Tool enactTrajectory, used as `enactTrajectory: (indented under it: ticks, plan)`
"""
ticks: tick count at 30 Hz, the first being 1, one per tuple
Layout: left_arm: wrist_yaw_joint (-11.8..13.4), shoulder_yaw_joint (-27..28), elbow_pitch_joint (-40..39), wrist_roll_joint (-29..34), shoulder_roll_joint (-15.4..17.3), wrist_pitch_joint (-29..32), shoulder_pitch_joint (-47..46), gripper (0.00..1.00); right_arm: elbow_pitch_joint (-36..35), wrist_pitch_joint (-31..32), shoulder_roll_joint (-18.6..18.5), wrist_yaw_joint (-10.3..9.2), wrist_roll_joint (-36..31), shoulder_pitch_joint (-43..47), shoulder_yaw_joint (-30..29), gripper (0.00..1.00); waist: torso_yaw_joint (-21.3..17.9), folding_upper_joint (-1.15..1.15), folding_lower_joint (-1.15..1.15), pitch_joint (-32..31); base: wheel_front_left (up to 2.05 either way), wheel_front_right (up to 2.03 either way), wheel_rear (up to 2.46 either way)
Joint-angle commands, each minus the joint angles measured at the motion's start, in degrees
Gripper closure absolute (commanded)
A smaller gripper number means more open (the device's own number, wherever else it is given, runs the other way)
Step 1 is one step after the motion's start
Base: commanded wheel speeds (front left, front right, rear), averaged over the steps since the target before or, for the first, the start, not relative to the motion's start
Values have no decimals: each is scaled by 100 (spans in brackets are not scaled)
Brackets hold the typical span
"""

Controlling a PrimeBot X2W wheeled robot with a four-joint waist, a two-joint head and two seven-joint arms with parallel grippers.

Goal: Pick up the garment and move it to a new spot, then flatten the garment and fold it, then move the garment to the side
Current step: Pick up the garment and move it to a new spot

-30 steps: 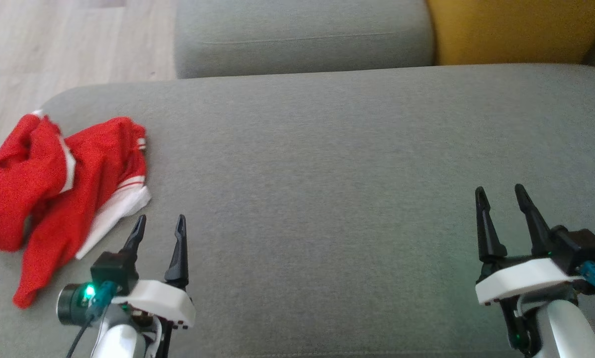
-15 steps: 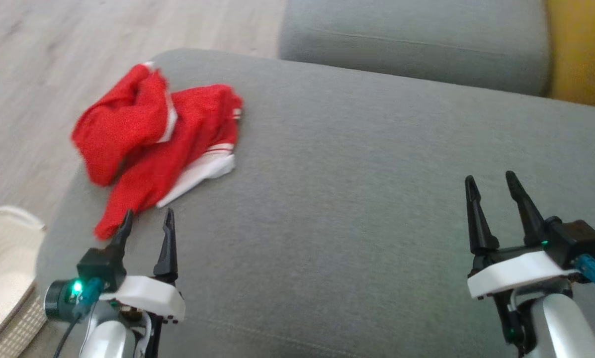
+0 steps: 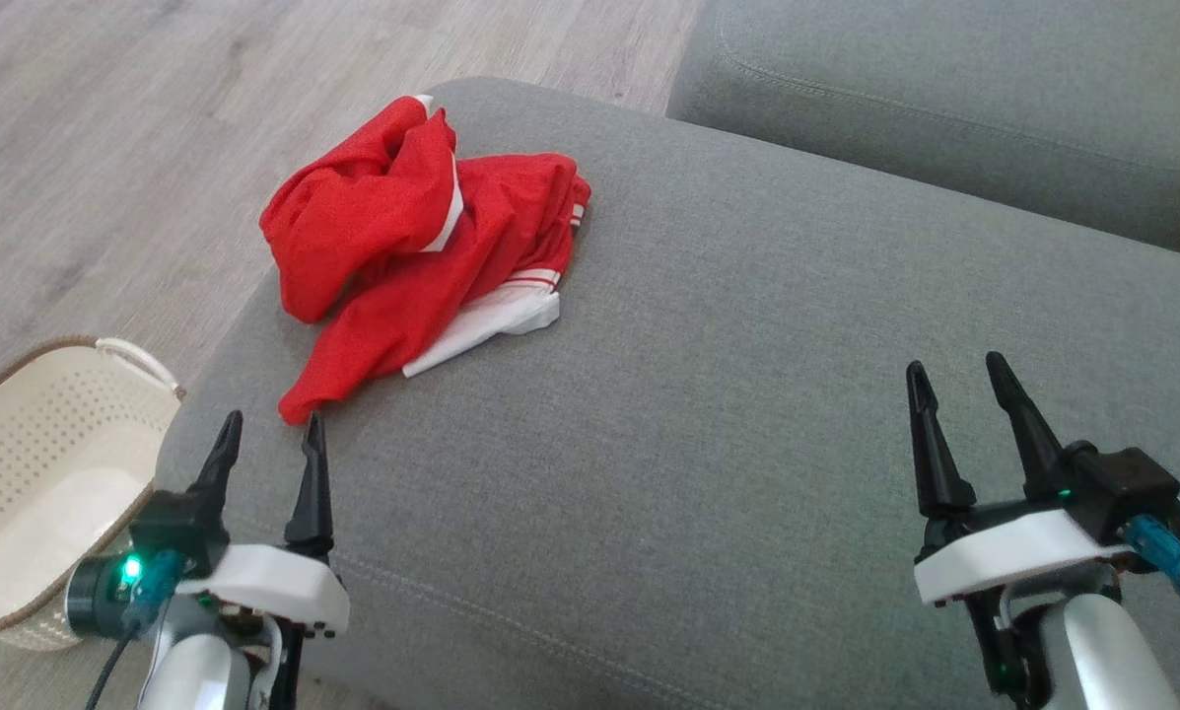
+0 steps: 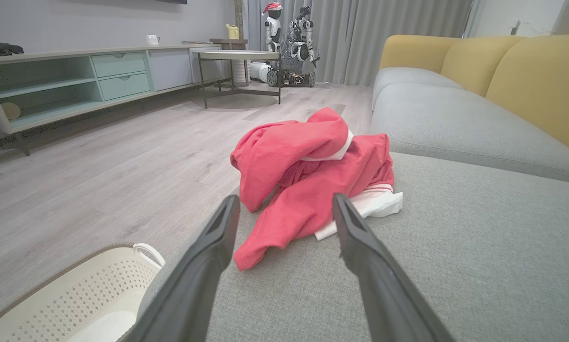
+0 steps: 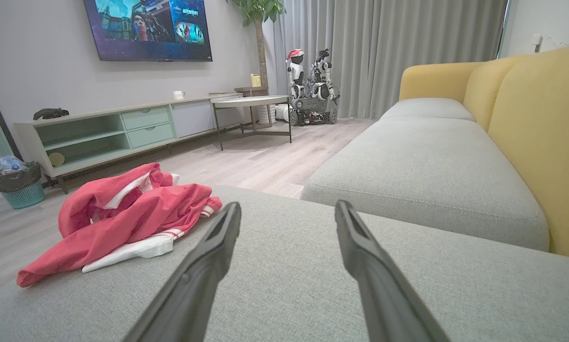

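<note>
A crumpled red garment (image 3: 412, 247) with white trim lies in a heap near the left end of the grey sofa seat (image 3: 747, 394). In the left wrist view the garment (image 4: 308, 175) sits just beyond the fingertips, its lowest red corner close to them. My left gripper (image 3: 271, 431) hovers open a short way in front of that corner, with nothing between its fingers. My right gripper (image 3: 954, 373) is open too, far to the right over bare cushion. From the right wrist view the garment (image 5: 118, 218) lies off to the left.
A cream perforated basket (image 3: 47, 473) stands on the wooden floor beside the sofa's left end, also seen as the basket (image 4: 75, 294) below the left fingers. A second grey cushion (image 3: 944, 99) lies beyond. Yellow backrest (image 5: 541, 133), a TV cabinet (image 5: 122, 128) and a small table stand further off.
The head camera has swung left, so the garment now sits nearer the middle and the basket has come into view. Both grippers stay open in much the same pose.
</note>
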Motion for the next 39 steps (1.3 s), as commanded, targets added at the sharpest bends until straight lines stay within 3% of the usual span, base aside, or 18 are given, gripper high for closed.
enactTrajectory:
  ticks: [1,9,17,24,28,35,36,37,38,39]
  plan:
    - [6,198,-224,56,64,-69,-324,0,-177,8,5,-4,-32,-134,130,0,-1,0,0,0,0,0,0]
    - [-103,227,-346,23,47,-69,-499,0,-206,81,17,-4,23,-167,123,0,-74,0,0,127,0,0,0]
    - [-227,352,-112,-85,119,-46,-1552,0,-528,345,-137,-4,-9,-496,124,0,-489,0,0,905,0,0,0]
    - [-414,378,889,-167,345,261,-2793,0,-768,516,-338,-4,-23,-779,149,0,-916,0,0,1594,0,0,0]
    - [-537,422,1919,-273,504,476,-3496,0,-821,548,-422,-4,-1,-896,125,0,-1145,0,0,1867,0,0,0]
    - [-440,575,3534,-386,815,841,-4258,0,-870,542,-478,-4,20,-992,101,0,-1372,0,0,2078,0,0,0]
    - [-418,584,3700,-395,842,886,-4336,11,-878,541,-482,-4,21,-991,85,0,-1375,0,0,2092,0,0,0]
    - [-398,577,3821,-385,872,876,-4409,62,-884,539,-486,-4,21,-987,74,0,-1376,0,0,2102,0,0,0]
    - [-372,576,3912,-377,896,821,-4472,100,-886,538,-489,-4,23,-984,62,0,-1371,0,0,2109,0,0,0]
    - [-364,562,3978,-364,913,736,-4526,100,-887,538,-487,-4,25,-985,50,0,-1362,0,0,2114,0,0,0]
